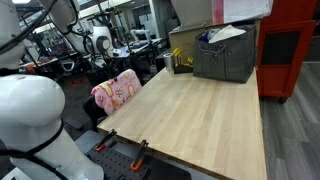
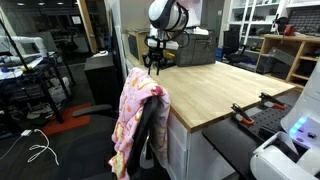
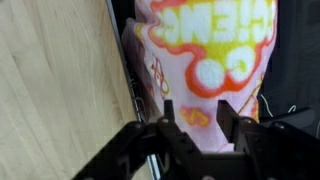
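A pink cloth with orange and yellow print (image 2: 135,112) hangs over the back of a dark chair (image 2: 157,135) at the edge of the wooden table (image 2: 205,88). It also shows at the table's corner (image 1: 117,90) and fills the middle of the wrist view (image 3: 210,50). My gripper (image 2: 153,63) hovers just above the top of the cloth, hanging from the white arm (image 1: 98,40). In the wrist view the gripper (image 3: 198,118) has its two black fingers (image 3: 168,115) standing apart, the cloth lying below the gap. Nothing is pinched between them.
A grey crate (image 1: 225,55) with paper in it and a small box (image 1: 180,60) stand at the table's far end, a red cabinet (image 1: 290,50) beyond. Orange-handled clamps (image 1: 140,150) grip the table edge. The table top (image 3: 50,80) runs alongside the cloth.
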